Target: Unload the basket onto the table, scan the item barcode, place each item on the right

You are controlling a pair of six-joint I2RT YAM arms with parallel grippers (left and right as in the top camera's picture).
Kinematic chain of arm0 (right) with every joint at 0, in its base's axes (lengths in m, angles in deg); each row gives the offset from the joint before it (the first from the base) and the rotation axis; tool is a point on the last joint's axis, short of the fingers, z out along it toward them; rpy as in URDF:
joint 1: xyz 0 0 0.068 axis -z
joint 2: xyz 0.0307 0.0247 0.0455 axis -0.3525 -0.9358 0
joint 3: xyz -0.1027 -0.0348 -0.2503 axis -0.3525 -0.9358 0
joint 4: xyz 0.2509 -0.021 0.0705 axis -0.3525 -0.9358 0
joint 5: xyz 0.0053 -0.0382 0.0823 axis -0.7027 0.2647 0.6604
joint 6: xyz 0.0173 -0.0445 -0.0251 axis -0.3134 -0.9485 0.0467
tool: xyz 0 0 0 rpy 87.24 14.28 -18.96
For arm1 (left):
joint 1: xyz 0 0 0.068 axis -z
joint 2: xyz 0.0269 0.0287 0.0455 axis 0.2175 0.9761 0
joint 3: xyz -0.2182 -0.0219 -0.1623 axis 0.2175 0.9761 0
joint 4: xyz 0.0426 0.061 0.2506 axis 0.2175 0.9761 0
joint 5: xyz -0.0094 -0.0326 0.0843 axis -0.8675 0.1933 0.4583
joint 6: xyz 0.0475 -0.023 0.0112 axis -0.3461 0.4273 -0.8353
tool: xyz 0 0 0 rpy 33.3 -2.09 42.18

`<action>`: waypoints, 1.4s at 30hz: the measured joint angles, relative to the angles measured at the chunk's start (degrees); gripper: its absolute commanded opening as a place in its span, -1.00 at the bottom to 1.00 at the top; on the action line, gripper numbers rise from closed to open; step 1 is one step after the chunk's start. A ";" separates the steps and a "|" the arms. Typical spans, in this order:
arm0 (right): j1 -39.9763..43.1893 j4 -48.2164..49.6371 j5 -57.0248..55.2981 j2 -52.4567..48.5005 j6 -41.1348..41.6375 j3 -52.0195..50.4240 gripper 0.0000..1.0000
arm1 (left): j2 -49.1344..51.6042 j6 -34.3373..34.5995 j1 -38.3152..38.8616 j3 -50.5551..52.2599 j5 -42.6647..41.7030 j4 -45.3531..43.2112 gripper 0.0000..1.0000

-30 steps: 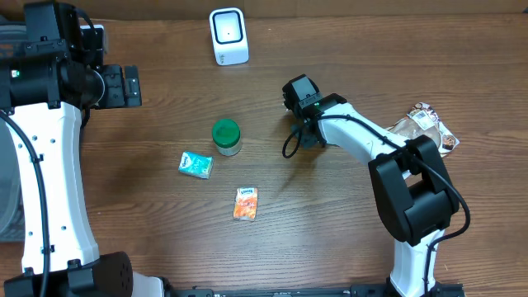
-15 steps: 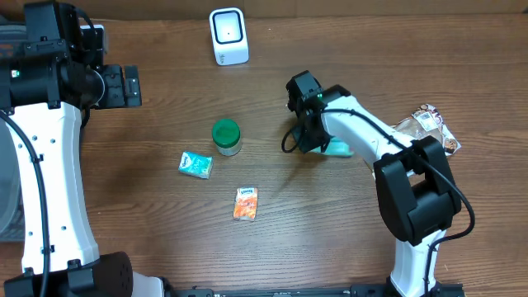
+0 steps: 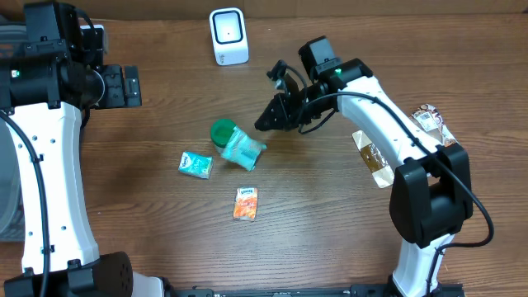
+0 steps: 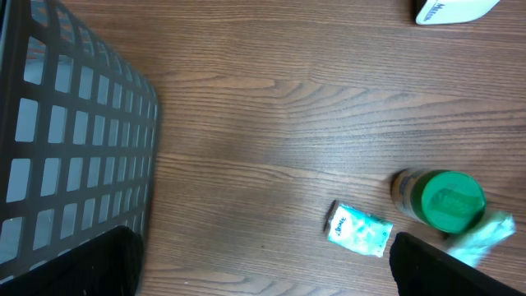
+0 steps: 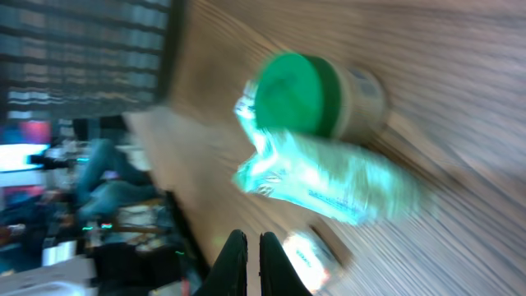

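Observation:
A crumpled teal packet (image 3: 244, 149) lies against a green-lidded jar (image 3: 224, 132) in the middle of the table. My right gripper (image 3: 266, 122) hovers just right of it, shut, and I see nothing between its fingers. The right wrist view is blurred by motion: the teal packet (image 5: 329, 185) and jar lid (image 5: 296, 94) lie beyond the right gripper (image 5: 251, 261). The white scanner (image 3: 228, 36) stands at the back. My left gripper (image 3: 124, 87) stays open far to the left, empty. The left wrist view shows the left gripper (image 4: 263, 271) wide above the table.
A small teal packet (image 3: 195, 164) and an orange packet (image 3: 245, 203) lie toward the front. A brown carton (image 3: 371, 157) and a brown bag (image 3: 431, 125) sit at the right. A dark mesh basket (image 4: 74, 140) stands at the left.
My right arm swung up and left, and its gripper shut. The teal packet moved from under that arm to beside the jar. The brown carton is now uncovered.

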 measured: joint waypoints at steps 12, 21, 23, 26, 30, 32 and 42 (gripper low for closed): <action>0.68 3.43 -2.08 -1.11 3.10 -4.83 -0.35 | 0.00 0.00 0.00 0.00 0.00 0.00 0.99; -1.64 -2.27 -14.32 -1.29 3.52 -4.85 0.28 | 0.00 0.00 0.00 0.00 -0.02 0.02 0.99; -2.51 -3.21 -15.76 -1.90 4.37 -4.85 0.25 | 0.00 0.00 0.00 0.00 -0.02 0.02 0.99; -3.61 -4.50 -16.98 -3.93 5.99 -4.85 0.22 | 0.00 0.00 0.00 0.00 0.00 0.02 0.99; -4.33 -6.62 -18.23 -6.80 7.43 -4.92 0.21 | 0.00 0.00 0.00 0.00 0.00 0.02 0.99; -4.44 -7.61 -19.23 -7.54 7.56 -5.03 0.18 | 0.00 0.00 0.00 0.00 0.00 0.02 0.99; -6.25 -5.40 -20.74 -7.63 4.92 -8.22 0.09 | 0.00 0.00 0.00 0.00 0.00 0.02 1.00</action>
